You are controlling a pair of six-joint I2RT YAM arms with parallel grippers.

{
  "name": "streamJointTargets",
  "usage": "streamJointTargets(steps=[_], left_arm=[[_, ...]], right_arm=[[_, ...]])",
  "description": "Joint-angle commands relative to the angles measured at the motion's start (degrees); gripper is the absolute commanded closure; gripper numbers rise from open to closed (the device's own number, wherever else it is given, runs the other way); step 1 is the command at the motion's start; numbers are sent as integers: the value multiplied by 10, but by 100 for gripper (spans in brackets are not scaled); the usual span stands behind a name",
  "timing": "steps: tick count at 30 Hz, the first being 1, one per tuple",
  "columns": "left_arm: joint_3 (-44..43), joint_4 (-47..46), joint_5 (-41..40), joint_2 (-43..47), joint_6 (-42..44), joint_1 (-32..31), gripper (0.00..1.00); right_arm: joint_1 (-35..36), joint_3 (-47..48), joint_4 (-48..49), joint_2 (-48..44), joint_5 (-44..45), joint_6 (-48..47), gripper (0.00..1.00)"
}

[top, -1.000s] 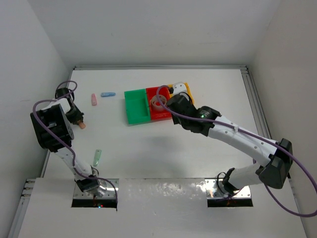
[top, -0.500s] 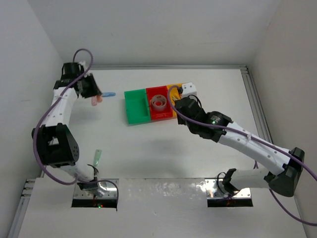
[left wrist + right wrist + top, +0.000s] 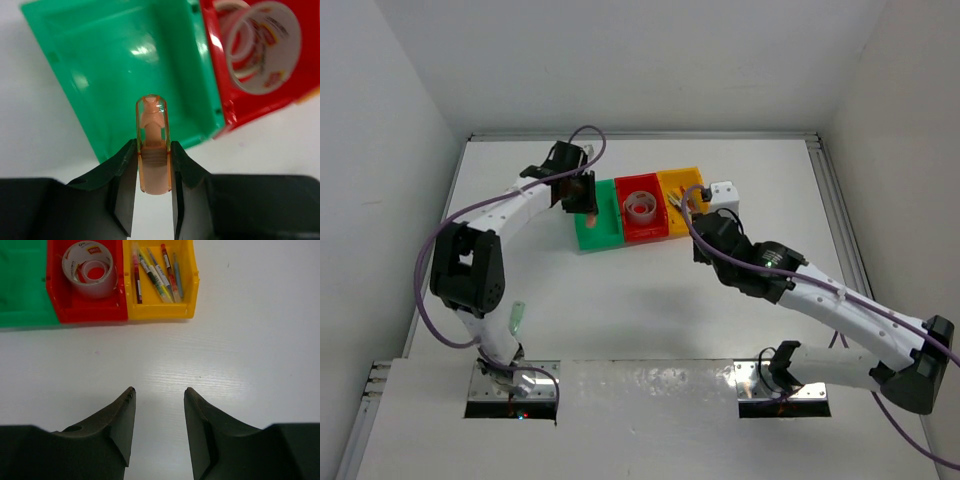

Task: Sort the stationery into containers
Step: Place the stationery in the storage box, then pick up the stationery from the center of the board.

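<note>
Left arm has swung in from the far-left edge of the table and now sits over the bins. Right arm has drawn back off the red and yellow bins toward the near right.

Nearest, by the left arm's base: a pale green eraser-like piece lies alone on the white table, well apart from everything else.

Right gripper: hangs over bare table just in front of the yellow bin. Jaws stand moderately apart with nothing between them, only tabletop showing in the gap.

Bins, joined in a row, left to right in the top view:
- green bin, floor bare as far as the wrist view shows
- red bin, holding two tape rolls, a small one beside or partly within a larger clear one
- yellow bin, holding several thin pens lying roughly lengthwise; red, dark and pale yellow barrels can be made out

Left gripper: closed down on the pink eraser-like piece, one finger pressed to each long side. The piece is a translucent, round-ended capsule. It sticks out forward past the fingertips, so its free end lies over the green bin, near the middle of its front part. It is held above the bin, not resting in it; the height above the floor cannot be judged.
</note>
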State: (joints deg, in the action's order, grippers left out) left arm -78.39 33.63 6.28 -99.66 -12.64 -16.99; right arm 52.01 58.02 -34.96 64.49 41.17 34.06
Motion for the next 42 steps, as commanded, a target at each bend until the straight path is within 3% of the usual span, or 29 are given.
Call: streamJointTargets(steps=[1, 4, 6, 8, 13, 17, 19, 22, 24, 26, 28, 31, 33, 38, 42], left_arm=[[-11, -70, -79, -9, -15, -16, 100], [-13, -76, -87, -36, -12, -30, 97], [-26, -76, -87, -54, 1, -37, 68], [-34, -69, -92, -59, 3, -36, 53], [-52, -57, -91, -25, 26, -31, 31], [-81, -31, -117, 31, 86, -22, 30], [-81, -3, -97, 78, 120, -8, 37], [-36, 68, -18, 155, 302, 26, 35], [38, 148, 20, 221, 465, 62, 27], [104, 191, 11, 266, 601, 104, 22], [208, 211, -60, 319, 669, 122, 17], [299, 231, -114, 357, 695, 146, 11], [342, 233, -110, 379, 668, 147, 0], [372, 234, -122, 360, 562, 101, 0], [424, 169, -158, 326, 520, 96, 2]], right_arm=[[5, -12, 5, -21, 26, 24, 57], [5, -12, -7, -26, 32, 28, 57], [5, -11, -16, -30, 43, 29, 57], [5, -8, -23, -32, 45, 22, 57], [5, 9, -35, -32, 58, 8, 57], [5, 4, -35, -38, 52, 5, 57], [7, -2, -35, -40, 46, 4, 57], [13, -11, -30, -38, 22, -13, 57], [21, -16, -22, -34, 3, -34, 57], [31, -21, -12, -32, -1, -50, 57], [35, -33, 1, -34, -8, -52, 56], [42, -58, 30, -45, -28, -55, 56], [42, -83, 41, -60, -33, -53, 56], [42, -125, 67, -96, -28, -46, 56], [42, -156, 78, -127, -11, -39, 57]])
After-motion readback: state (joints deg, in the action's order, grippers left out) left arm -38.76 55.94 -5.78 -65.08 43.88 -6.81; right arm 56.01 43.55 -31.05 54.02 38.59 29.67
